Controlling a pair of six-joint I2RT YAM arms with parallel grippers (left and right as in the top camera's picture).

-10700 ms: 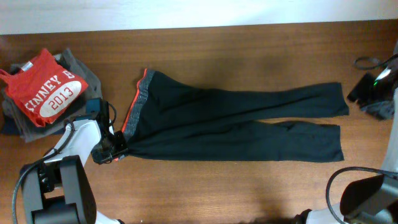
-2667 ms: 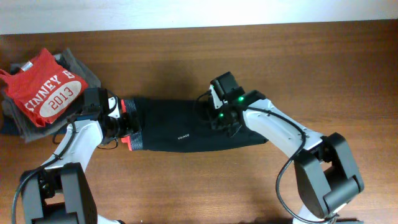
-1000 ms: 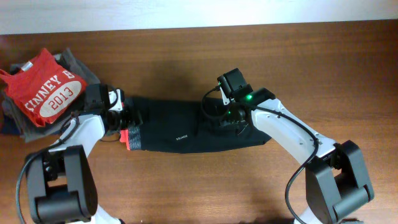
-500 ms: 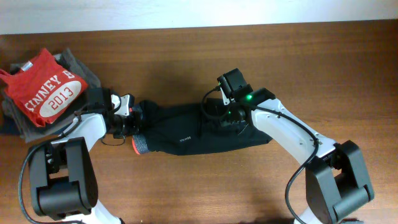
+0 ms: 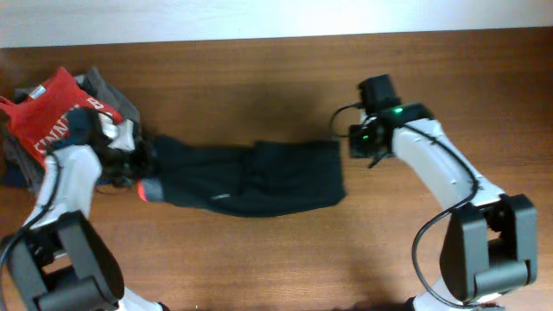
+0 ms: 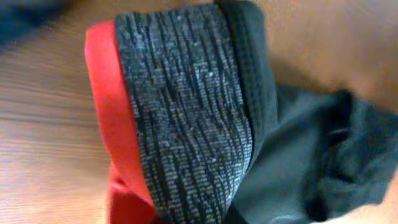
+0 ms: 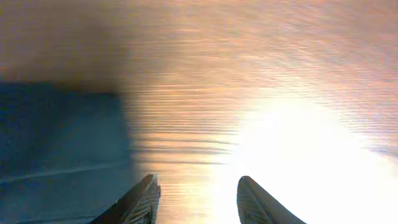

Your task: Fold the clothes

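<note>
The black pants point(image 5: 251, 177) lie folded in half across the middle of the table. Their grey waistband with a red edge point(image 5: 143, 189) is at the left end. My left gripper point(image 5: 134, 162) is at that end, shut on the waistband. The waistband point(image 6: 186, 112) fills the left wrist view and hides the fingers. My right gripper point(image 5: 357, 143) is open and empty just past the pants' right folded edge. In the right wrist view point(image 7: 198, 202) its fingertips point(image 7: 146, 198) hover over bare wood, with the pants' edge point(image 7: 62, 149) to their left.
A stack of folded clothes sits at the far left, topped by a red T-shirt point(image 5: 43, 117) with grey garments point(image 5: 108, 93) under it. The left arm reaches beside this stack. Bare wooden table point(image 5: 259, 78) lies behind and in front of the pants.
The pants have slid left with my left gripper, toward the stack. My right gripper has come off the pants and moved right, beyond their folded edge.
</note>
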